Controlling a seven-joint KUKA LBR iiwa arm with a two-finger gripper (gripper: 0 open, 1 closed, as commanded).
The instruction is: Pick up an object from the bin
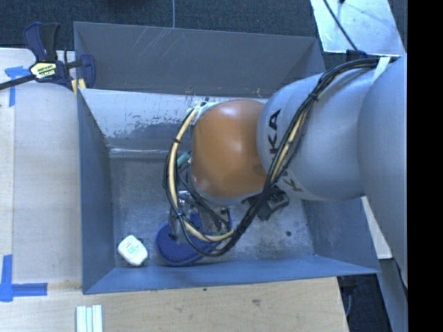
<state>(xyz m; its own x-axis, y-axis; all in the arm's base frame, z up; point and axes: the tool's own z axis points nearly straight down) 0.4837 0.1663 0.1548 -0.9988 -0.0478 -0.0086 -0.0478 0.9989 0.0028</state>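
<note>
One arm (332, 140) reaches into the grey metal bin (93, 185) from the right, its wrist under one rounded orange cover (225, 147); black and yellow cables (181, 131) loop down round the cover's left side and under it; the one gripper (183, 220) hangs below the cover, low over the bin's floor towards the near wall, half hidden by cover and cables; whether it is spread or pressed together cannot be told, nor whether it grips anything; two loose things can be counted on the floor; one is a dark blue rounded thing (173, 251), lying just under the gripper against the near wall, partly covered by the cables; the other is one small white lump (133, 250) with yellowish marks, just beside the blue thing on its left, clear of the gripper, near the bin's front left corner
</note>
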